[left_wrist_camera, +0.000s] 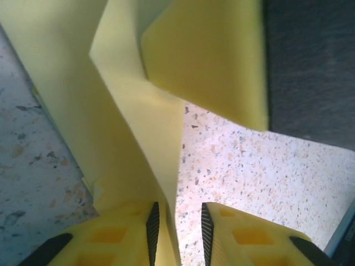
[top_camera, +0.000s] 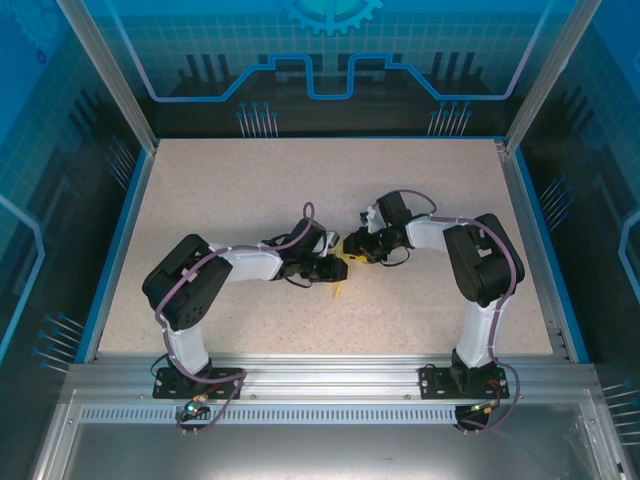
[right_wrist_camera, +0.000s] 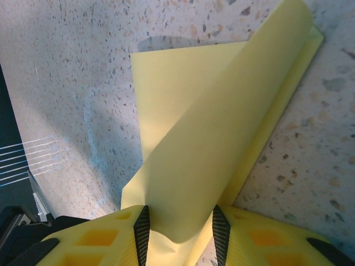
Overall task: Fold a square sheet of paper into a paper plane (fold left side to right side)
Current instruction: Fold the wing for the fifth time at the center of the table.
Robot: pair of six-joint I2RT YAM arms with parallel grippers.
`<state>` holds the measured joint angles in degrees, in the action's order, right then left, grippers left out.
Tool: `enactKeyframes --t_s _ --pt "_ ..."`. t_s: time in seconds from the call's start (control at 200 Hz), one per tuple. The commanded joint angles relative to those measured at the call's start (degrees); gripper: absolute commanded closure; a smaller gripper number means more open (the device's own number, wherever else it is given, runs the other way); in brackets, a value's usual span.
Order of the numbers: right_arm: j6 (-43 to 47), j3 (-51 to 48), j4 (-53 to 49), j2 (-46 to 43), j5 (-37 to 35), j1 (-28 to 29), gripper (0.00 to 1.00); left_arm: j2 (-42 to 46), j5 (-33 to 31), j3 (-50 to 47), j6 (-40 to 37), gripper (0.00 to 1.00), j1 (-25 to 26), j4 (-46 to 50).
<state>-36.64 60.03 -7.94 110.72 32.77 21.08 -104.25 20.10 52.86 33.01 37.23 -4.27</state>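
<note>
The square sheet of paper [top_camera: 340, 281] lies partly folded on the table between the two arms, mostly hidden under them. In the left wrist view its yellow layers [left_wrist_camera: 127, 127] stand up in creased flaps. One edge rests against the left pad, and bare table shows in the gap of my open left gripper [left_wrist_camera: 178, 209]. My left gripper [top_camera: 333, 268] sits just left of my right gripper [top_camera: 352, 246]. In the right wrist view a curled flap of the paper [right_wrist_camera: 211, 127] rises between the parted fingers of my right gripper [right_wrist_camera: 181, 211], which is not pinched flat on it.
The speckled beige table [top_camera: 250, 190] is bordered by a blue rim [top_camera: 118, 240] and aluminium posts. A grooved metal rail [top_camera: 330, 375] runs along the near edge, where both arm bases are bolted. A dark shape [left_wrist_camera: 310, 66] stands at the upper right of the left wrist view.
</note>
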Motion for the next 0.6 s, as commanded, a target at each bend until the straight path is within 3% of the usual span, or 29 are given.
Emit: enactKeyframes --t_s 0.0,0.205,0.46,0.595 --pt "1.04 -0.09 -2.43 3.20 -2.31 1.55 0.62 3.97 2.01 -1.07 0.77 0.60 -0.92 -1.35" --pt "1.31 0.00 -2.63 3.20 -2.21 1.59 0.62 7.13 3.14 -2.15 2.90 0.52 -5.00 -1.04" --pt "1.31 -0.05 -2.49 3.36 -1.93 1.58 0.62 2.80 6.73 0.45 6.31 0.64 -9.84 -2.52" --pt "1.38 0.01 -2.45 3.41 -1.86 1.68 0.62 -1.00 8.58 2.48 7.06 0.65 -10.36 -3.15"
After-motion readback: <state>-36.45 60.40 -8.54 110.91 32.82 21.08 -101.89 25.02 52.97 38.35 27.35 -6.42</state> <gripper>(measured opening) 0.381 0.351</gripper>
